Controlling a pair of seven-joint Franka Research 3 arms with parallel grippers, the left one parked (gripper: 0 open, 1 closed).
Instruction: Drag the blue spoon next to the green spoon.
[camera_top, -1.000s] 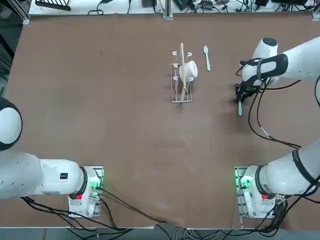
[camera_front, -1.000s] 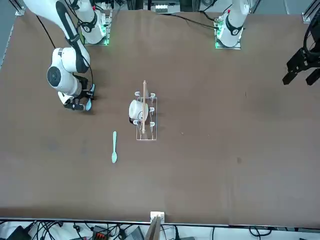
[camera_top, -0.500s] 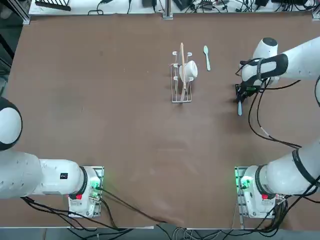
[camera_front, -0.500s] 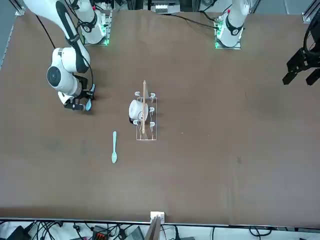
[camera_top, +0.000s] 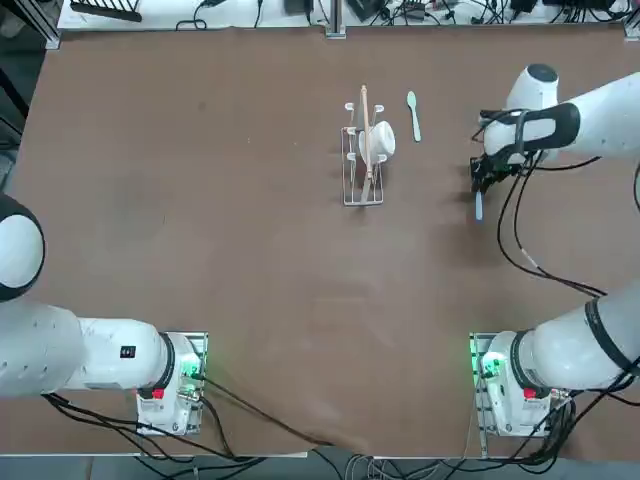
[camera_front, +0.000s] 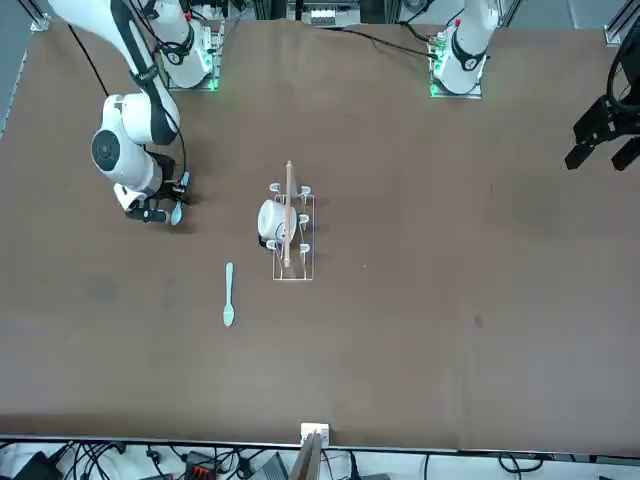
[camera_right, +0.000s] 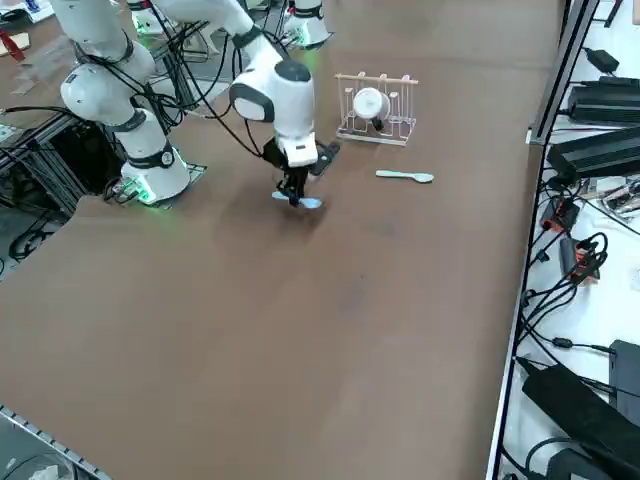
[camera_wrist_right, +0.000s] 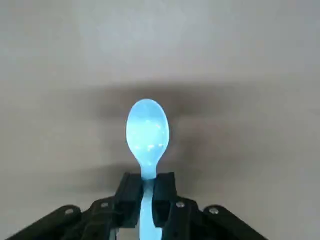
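At the top view's right, the right tool (camera_top: 481, 185) pinches the light-blue plastic spoon (camera_wrist_right: 147, 131), mid-drag; next likely slides up-right, away from the mint-green plastic spoon (camera_top: 413, 114).

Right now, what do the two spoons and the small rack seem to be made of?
The blue spoon, held in the right gripper, looks like glossy plastic: small highlights on its bowl. The green spoon looks like similar pale plastic, finish unclear. The rack seems to be thin metal wire with white tips.
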